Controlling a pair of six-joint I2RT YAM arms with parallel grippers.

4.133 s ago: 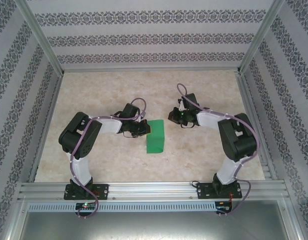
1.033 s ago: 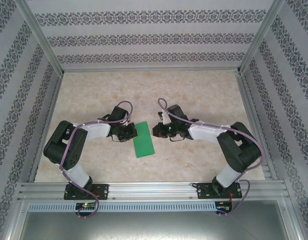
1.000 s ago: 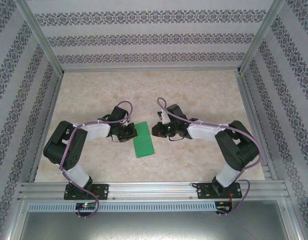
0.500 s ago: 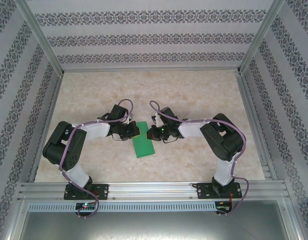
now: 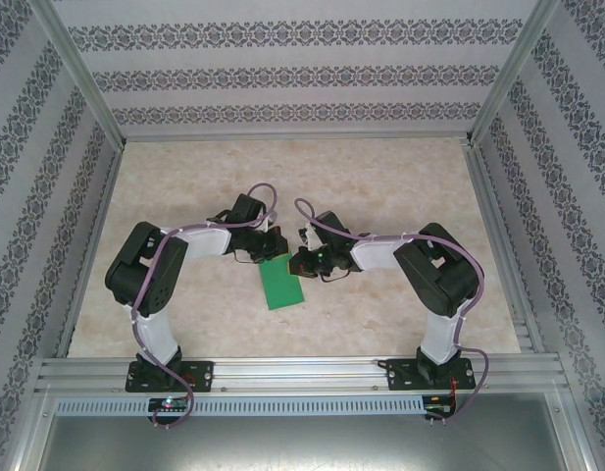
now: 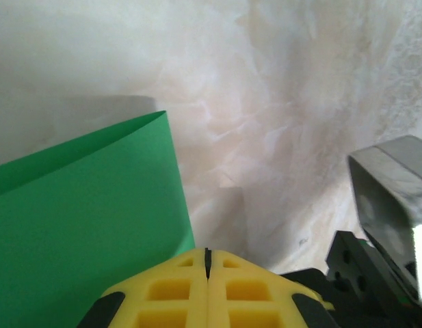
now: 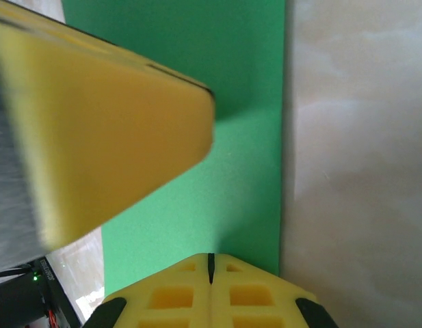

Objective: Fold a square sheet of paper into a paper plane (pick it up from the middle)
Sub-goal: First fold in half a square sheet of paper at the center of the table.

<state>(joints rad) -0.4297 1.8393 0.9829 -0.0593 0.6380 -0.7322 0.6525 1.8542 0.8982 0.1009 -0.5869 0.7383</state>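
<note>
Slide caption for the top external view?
Left gripper and right gripper, both shut, meet at the far end of the folded green paper on the table.

Bright, diffuse light; near parts blur at the wrists.
From above, the bench (image 5: 400, 177) is evenly lit, with soft short shadows under the arms. In the right wrist view the left gripper (image 7: 197, 116) is an out-of-focus yellow smear, dimming the green paper (image 7: 231, 205) beneath its tip. The left wrist view looks pale and hazy.
</note>
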